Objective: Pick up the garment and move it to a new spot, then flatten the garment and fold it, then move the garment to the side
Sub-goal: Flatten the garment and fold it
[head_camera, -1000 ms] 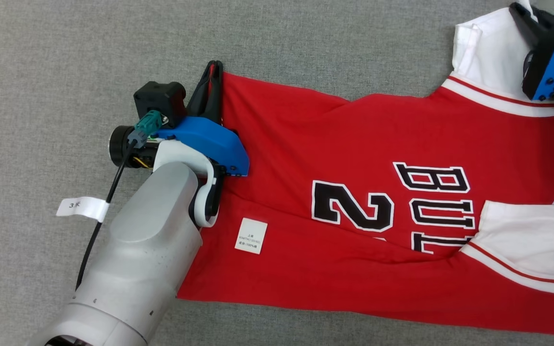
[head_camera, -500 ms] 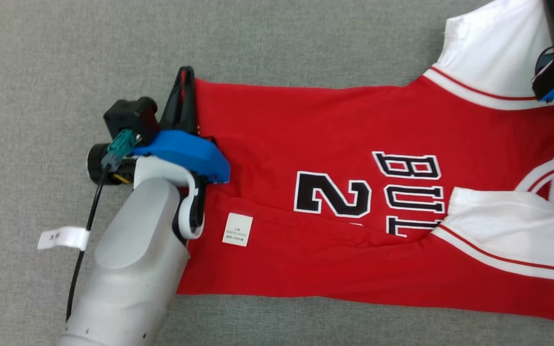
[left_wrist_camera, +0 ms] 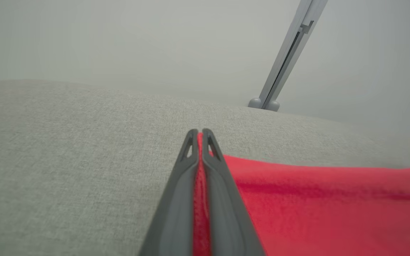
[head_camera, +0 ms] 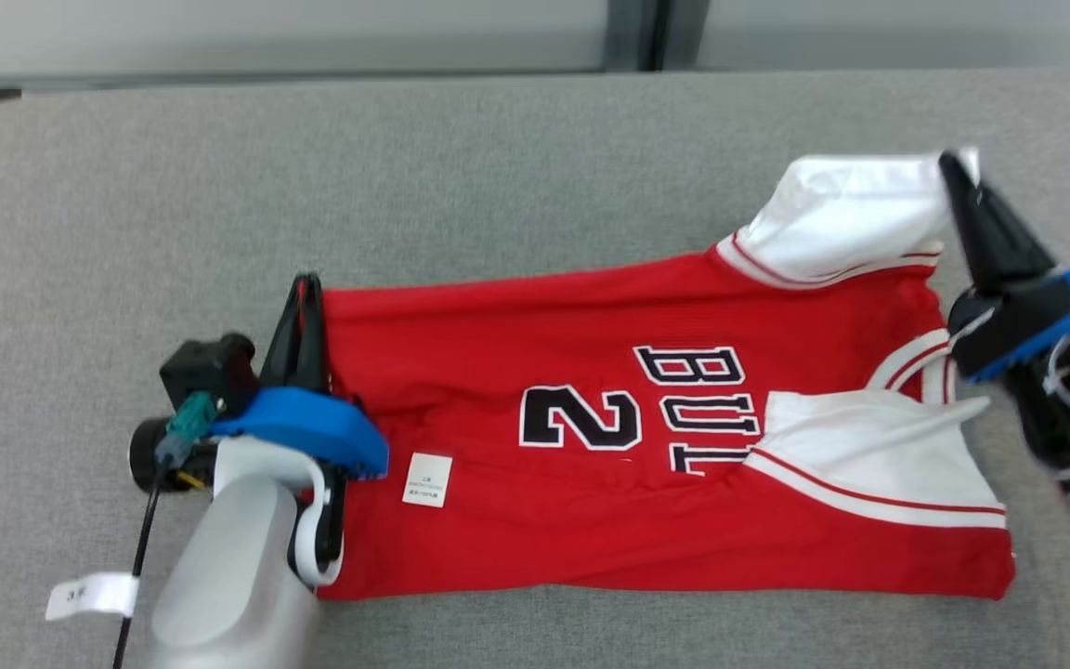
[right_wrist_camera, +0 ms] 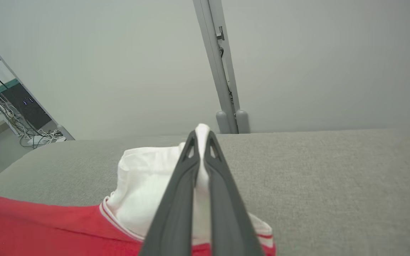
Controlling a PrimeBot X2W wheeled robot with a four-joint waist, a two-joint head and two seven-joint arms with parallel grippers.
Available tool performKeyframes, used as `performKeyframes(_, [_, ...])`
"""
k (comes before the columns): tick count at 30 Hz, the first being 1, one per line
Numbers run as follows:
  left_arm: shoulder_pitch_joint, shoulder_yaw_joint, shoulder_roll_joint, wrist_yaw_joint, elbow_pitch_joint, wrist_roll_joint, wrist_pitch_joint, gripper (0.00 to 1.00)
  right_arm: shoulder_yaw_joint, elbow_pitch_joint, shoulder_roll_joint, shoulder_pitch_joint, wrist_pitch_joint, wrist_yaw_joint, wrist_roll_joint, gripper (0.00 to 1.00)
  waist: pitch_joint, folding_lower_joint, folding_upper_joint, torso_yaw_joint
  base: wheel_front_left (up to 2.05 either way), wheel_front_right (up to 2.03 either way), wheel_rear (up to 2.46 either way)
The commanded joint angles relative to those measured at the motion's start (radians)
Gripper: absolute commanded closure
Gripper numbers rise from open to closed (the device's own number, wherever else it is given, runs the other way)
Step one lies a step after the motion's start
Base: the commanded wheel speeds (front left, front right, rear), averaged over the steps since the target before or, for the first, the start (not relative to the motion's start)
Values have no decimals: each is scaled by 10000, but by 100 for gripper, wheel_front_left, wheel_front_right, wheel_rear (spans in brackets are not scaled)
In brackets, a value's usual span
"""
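The red garment point(head_camera: 591, 520), printed with a black 2, lies spread across the middle of the head view on the grey fabric surface point(head_camera: 461, 186). At centre left, the left gripper point(head_camera: 305, 283) has its 2 fingers pressed together on the garment's red hem corner. At the upper right, the right gripper point(head_camera: 951, 165) pinches the bunched white sleeve point(head_camera: 841, 214). A white label point(head_camera: 427, 479) sits on the red cloth.
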Motion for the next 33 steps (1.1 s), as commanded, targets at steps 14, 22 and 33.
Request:
performKeyframes(14, [2296,799,-129,-477,941,588,1,100,-522,-203,1276,3955,-41,0,67,100,-1777,2,0,-842,0,0,0])
performKeyframes(22, [2965,1227,-219,-415,1060,835,1,100,-501,456,1665,4468,-42,0,-542,100,-2085,2,0,-912,0,0,0])
performKeyframes(33, [3442,1898,-258,-572,627,1389,1,67,-1141,1039,1925,4642,-42,0,-1154,100,-2356,2,0,-906,0,0,0])
